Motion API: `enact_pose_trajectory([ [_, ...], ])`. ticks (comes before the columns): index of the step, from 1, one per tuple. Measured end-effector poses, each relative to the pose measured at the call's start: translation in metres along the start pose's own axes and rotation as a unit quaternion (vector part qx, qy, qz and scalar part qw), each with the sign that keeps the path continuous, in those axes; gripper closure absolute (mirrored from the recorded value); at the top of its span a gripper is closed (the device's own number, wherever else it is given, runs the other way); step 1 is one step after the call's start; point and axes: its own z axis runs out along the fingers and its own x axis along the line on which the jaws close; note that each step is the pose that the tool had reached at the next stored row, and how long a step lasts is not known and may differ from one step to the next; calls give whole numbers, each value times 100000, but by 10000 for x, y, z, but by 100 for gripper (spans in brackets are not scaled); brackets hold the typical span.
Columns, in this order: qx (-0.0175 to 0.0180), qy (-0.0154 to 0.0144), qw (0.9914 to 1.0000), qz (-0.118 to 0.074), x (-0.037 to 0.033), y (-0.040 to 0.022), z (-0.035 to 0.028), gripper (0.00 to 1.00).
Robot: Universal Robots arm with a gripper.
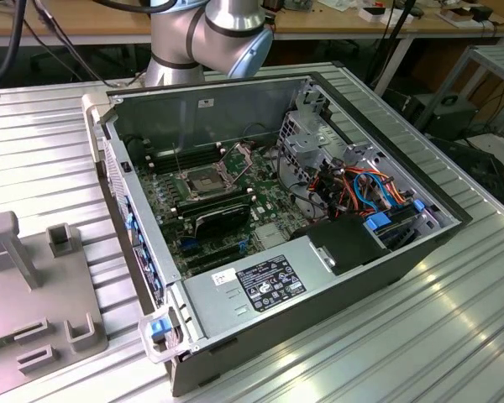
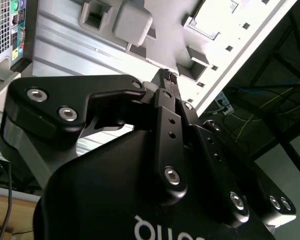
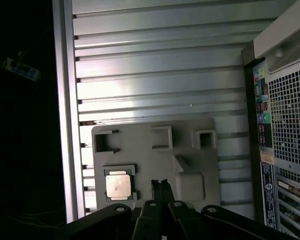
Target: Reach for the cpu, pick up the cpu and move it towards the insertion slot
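On the exterior view's left the grey fixture plate [image 1: 13, 306] is holding the cpu [image 3: 119, 185] in a pocket, the gripper [image 3: 160, 184] is hovering well above it, out of that view, with jaws pressed together on nothing, and further right the insertion slot [image 1: 203, 180] is sitting in the open computer case [image 1: 193, 105].

Robotics lab or electronics workshop, not a home or an office. What tells you so:

- Ribbed aluminium worktop [image 1: 454, 327] of slotted profile, with the robot arm [image 1: 210, 34] standing behind the case.
- A desktop computer case [image 1: 202, 105] lies on it with its side open, motherboard [image 1: 235, 197] and coloured wiring [image 1: 361, 189] exposed.
- Grey fixture plate [image 1: 25, 294] with moulded holders sits just beside the case.
- At the back you'll see long wooden benches [image 1: 84, 21] strewn with small gear and black cables [image 1: 13, 42] hanging down, with dark equipment boxes [image 1: 449, 113] on the floor beneath.
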Motion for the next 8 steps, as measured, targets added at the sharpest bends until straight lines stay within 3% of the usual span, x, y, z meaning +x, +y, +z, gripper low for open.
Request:
enact_pose_trajectory([
  [8,-1,-2,100000,-2,142,-14,20,89],
])
